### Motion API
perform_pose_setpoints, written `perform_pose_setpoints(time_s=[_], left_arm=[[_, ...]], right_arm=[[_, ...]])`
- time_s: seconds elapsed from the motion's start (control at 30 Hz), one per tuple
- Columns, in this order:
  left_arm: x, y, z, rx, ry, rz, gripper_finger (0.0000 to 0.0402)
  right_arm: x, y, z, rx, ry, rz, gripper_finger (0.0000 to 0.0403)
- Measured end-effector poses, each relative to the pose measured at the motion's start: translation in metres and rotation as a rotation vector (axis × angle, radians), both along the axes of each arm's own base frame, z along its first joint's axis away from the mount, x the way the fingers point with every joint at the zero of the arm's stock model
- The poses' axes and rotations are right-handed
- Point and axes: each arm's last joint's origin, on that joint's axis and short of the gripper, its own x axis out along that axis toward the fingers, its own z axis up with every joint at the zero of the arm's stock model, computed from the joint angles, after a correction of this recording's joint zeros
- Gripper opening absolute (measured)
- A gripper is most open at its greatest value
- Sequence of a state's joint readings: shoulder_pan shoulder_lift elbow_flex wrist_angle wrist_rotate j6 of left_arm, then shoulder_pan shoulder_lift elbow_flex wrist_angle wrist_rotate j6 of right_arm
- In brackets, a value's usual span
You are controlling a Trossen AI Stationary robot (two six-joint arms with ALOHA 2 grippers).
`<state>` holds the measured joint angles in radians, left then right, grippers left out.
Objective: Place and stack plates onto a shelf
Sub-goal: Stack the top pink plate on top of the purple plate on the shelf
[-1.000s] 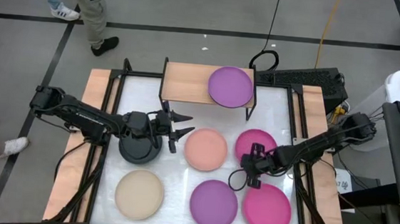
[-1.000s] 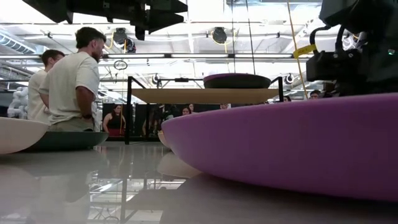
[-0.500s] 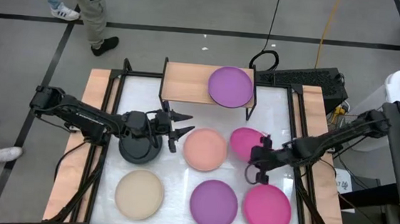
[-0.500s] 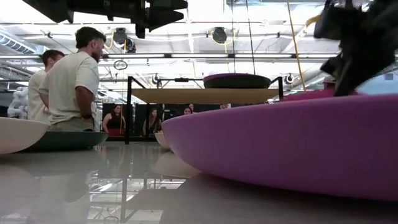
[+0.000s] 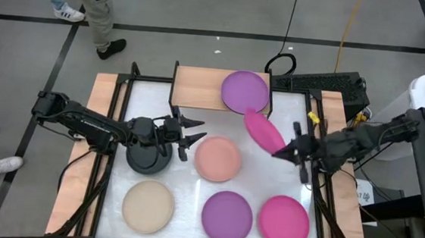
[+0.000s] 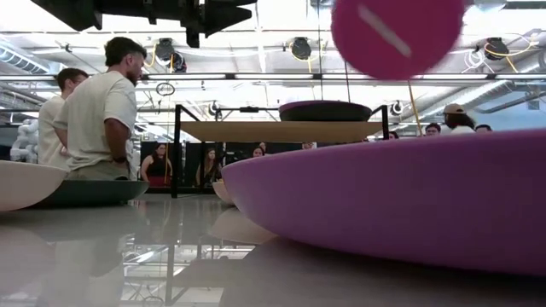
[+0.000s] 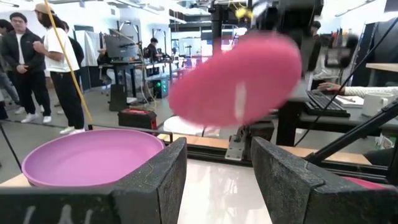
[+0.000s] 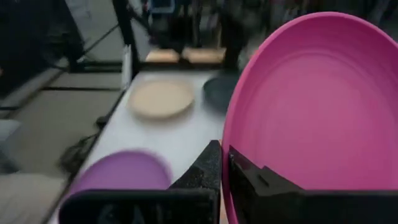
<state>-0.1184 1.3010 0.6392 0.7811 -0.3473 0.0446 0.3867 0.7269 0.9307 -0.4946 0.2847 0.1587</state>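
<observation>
**Q:** Any brand, label or writing legible?

**A:** None can be read on the plates, the shelf or the arms.

**Q:** How many plates, and where?

**A:** Seven show from above. One round matte purple plate [image 5: 245,92] lies on the right half of the small light-wood shelf on thin black legs [image 5: 197,86] at the white table's [image 5: 289,110] far edge. On the table lie a salmon-pink plate [image 5: 218,158] at centre, a beige plate [image 5: 148,206], a second purple plate [image 5: 227,216] and a flat magenta plate [image 5: 283,221] along the near edge, and a black-grey plate [image 5: 148,158] on the left. The seventh, a raised magenta plate [image 5: 263,131], is in the air between the shelf and the right gripper.

**Q:** Which way does the raised plate point?

**A:** It is tilted steeply on edge, its upper rim toward the shelf. In the right wrist view its hollow face is turned to the camera.

**Q:** And the grippers?

**A:** The right gripper [image 5: 292,150] is clamped on that plate's rim. The left gripper [image 5: 189,132] hovers between the black-grey and salmon plates, fingers [image 7: 155,180] spread apart, holding nothing.

**Q:** Anyone nearby?

**A:** Two people [image 6: 92,115] stand beyond the table.
</observation>
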Motion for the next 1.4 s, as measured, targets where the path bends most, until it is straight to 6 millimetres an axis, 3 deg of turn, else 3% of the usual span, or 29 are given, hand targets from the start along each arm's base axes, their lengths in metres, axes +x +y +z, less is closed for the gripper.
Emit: perform_pose_setpoints(time_s=[0.13, 0.23, 0.4, 0.57, 0.7, 0.87, 1.27, 1.4], left_arm=[[0.000, 0.000, 0.000, 0.004, 0.001, 0.002, 0.0186], [0.000, 0.000, 0.000, 0.004, 0.001, 0.003, 0.0186], [0.000, 0.000, 0.000, 0.002, 0.000, 0.002, 0.0186], [0.000, -0.001, -0.001, 0.000, 0.009, -0.003, 0.0186], [0.000, -0.002, -0.002, 0.001, 0.022, -0.005, 0.0186], [0.000, -0.002, -0.003, 0.002, 0.027, -0.005, 0.0186], [0.000, -0.002, -0.003, -0.003, 0.028, -0.006, 0.0186], [0.000, -0.002, -0.003, -0.003, 0.028, -0.006, 0.0186]], right_arm=[[0.016, -0.008, 0.026, -0.188, -0.033, -0.039, 0.0000], [0.040, -0.017, 0.030, -0.321, 0.060, -0.078, 0.0000], [0.079, -0.047, 0.006, -0.484, 0.293, -0.140, 0.0000], [0.102, -0.086, -0.015, -0.515, 0.433, -0.205, 0.0000], [0.108, -0.113, -0.023, -0.448, 0.445, -0.186, 0.0000], [0.110, -0.132, -0.029, -0.453, 0.466, -0.220, 0.0000], [0.123, -0.142, -0.041, -0.380, 0.444, -0.143, 0.0012], [0.124, -0.142, -0.042, -0.388, 0.454, -0.135, 0.0045]])
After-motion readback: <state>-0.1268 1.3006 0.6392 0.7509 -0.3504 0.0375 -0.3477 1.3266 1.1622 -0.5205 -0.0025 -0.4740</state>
